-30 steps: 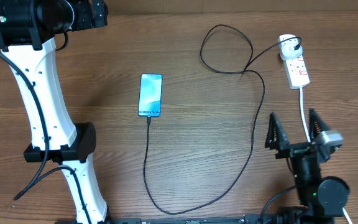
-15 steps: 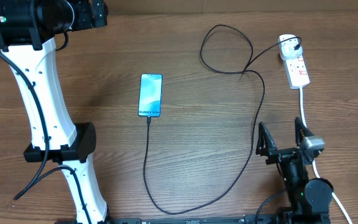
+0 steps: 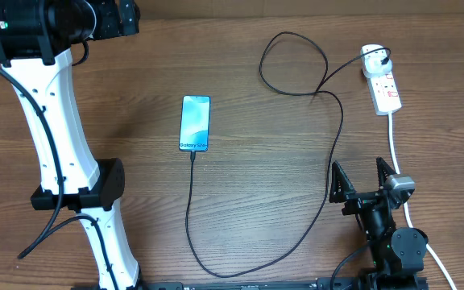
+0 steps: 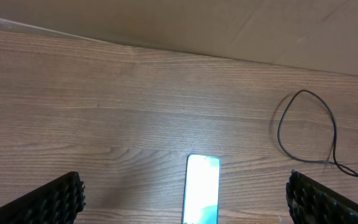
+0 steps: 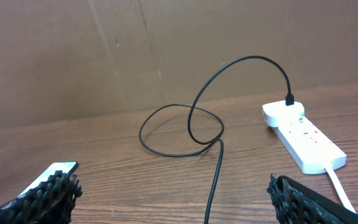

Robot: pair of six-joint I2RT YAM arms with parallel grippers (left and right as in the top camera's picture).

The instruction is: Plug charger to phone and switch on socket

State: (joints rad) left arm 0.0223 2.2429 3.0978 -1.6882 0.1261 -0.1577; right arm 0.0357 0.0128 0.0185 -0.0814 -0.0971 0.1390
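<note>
1. My right gripper, spread wide and holding nothing, hangs on the near side of the small white oblong power strip, just beside its thick white cord. Reaching in, I could snag that cord and drag the strip askew.
2. The long thin black charger cable runs left of the strip. A finger clipping it could tug the connector from the slim teal-screened smartphone, well left of the strip on the brown wooden counter. I cannot tell whether it is fully seated.
3. On the strip, sockets sit beside the white plug. A blunt press may miss or shove the strip.
4. My left gripper, also spread and empty, hovers far left of the strip, above the phone. It is a risk only if it drops.
</note>
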